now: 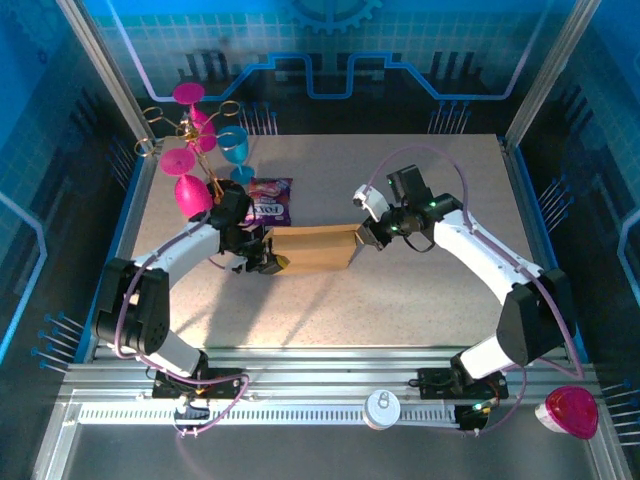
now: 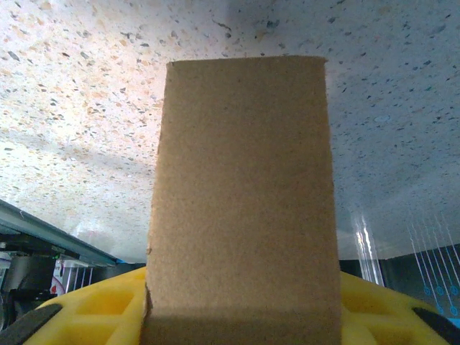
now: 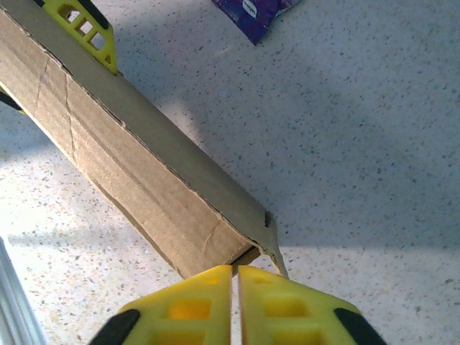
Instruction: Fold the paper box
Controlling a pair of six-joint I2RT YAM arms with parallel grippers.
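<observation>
So the paper box [image 1: 312, 249] is held up over the middle of the desk [image 1: 330, 310], long side running left to right. It's an opened-out brown sleeve with an arm at each end.

The left arm [image 1: 185, 245] rises from its base, folds at the elbow and sends its white forearm across to the box's left end, wrist tipped down. The left jaws are clamped over that end. In the left wrist view a cardboard panel [image 2: 244, 194] stands straight up between the yellow fingers [image 2: 86, 313], and the right wrist view catches one of those fingers [image 3: 90, 32] hooked over the box's far edge.

The right arm [image 1: 480, 250] pretty much mirrors it: elbow out wide, forearm slanting in to the box's right end. The right jaws are pressed together, fingers [image 3: 190, 309] side by side with just a hairline between them. The tips sit right at the box's open corner, where a small flap [image 3: 273, 248] sticks out. Can't see anything pinched between them.

A purple packet [image 1: 270, 200] lies just behind the box's left half.
</observation>
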